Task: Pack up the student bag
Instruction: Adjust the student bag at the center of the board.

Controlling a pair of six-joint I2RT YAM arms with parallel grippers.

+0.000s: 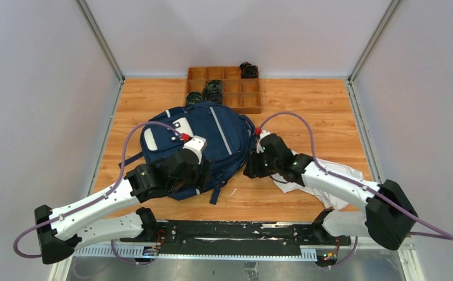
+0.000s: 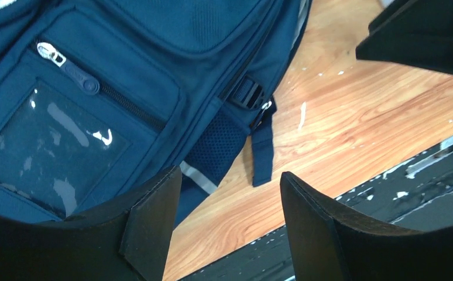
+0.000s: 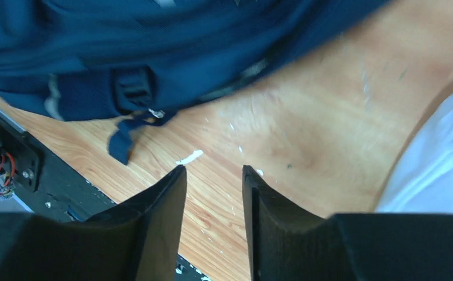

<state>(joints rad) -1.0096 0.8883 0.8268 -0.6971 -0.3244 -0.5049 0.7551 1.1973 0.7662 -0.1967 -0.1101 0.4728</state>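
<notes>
White walls close in a wooden desk (image 1: 312, 117). The student bag (image 1: 212, 132) lies flat near its middle, front pocket up, just in front of a compartmented wooden tray (image 1: 250, 96) at the far edge. My left tool (image 2: 230, 181) hangs over the bag's near edge, jaws well apart with nothing between them. One finger (image 2: 154, 216) sits above the navy fabric beside the clear window pocket (image 2: 48, 146), the other finger (image 2: 323, 228) over bare wood. I cannot tell whether it touches the fabric. My right tool (image 3: 212, 170) hovers over bare desk between the bag and a white cloth (image 3: 441, 170), jaws only partly spread, gripping nothing. A loose strap end (image 3: 120, 143) lies on the wood just ahead of it.
</notes>
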